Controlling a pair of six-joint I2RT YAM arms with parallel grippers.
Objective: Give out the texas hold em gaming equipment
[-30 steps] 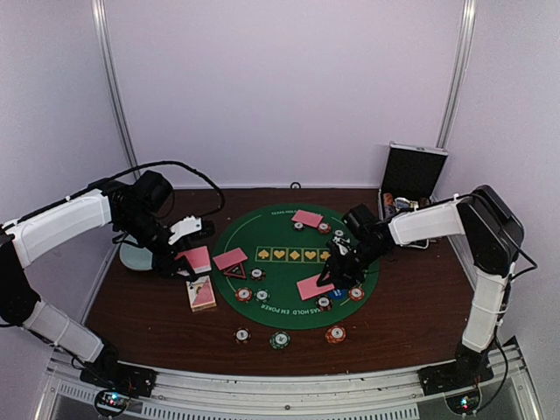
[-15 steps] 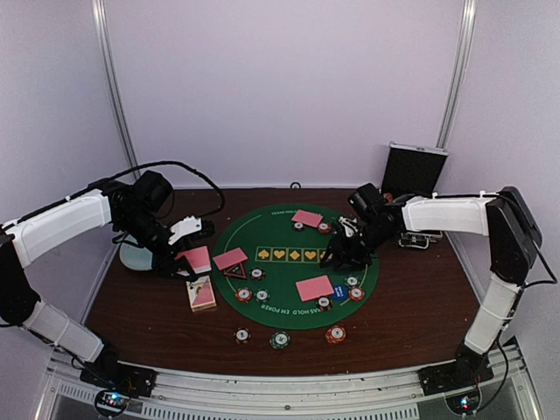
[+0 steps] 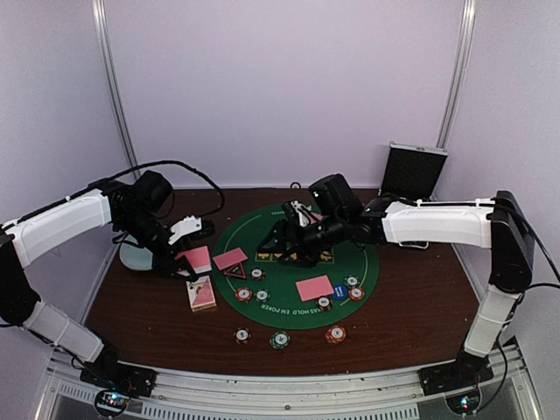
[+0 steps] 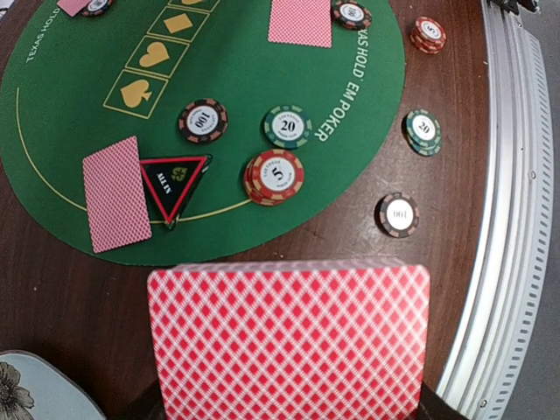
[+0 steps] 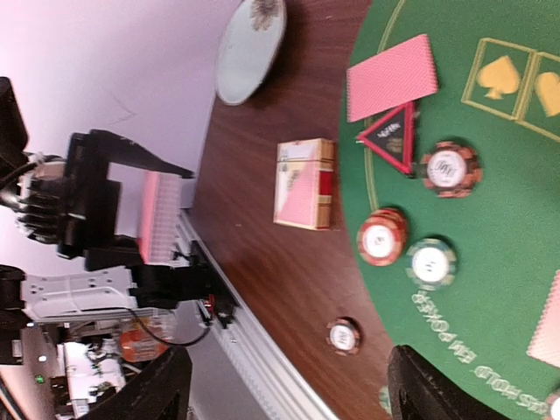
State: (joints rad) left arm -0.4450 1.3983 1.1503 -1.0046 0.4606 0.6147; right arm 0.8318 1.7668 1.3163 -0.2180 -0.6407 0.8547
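My left gripper [image 3: 182,255] is shut on a deck of pink-red-backed cards [image 4: 289,337], held above the table's left side next to the green mat [image 3: 289,308]. The right gripper [image 3: 282,245] hangs open over the mat's middle, its fingers [image 5: 162,385] wide apart with nothing between them. Single cards [image 3: 230,258] [image 3: 314,287] lie face down on the mat. A black red-edged triangle marker [image 4: 175,181] lies beside the left card. Striped chips [image 4: 274,175] [image 4: 287,127] [image 3: 335,333] sit on the mat and on the wood. A blue button [image 3: 339,293] rests by the right card.
A card box [image 3: 201,294] lies on the wood left of the mat. A pale blue dish [image 3: 133,256] stands behind my left gripper. A black-lined metal case [image 3: 413,173] stands open at the back right. A metal rail [image 4: 512,219] edges the table's front.
My right arm swung from the mat's right side leftward to its middle while its jaws opened. The blue button now shows where that gripper was. The left arm has not moved.
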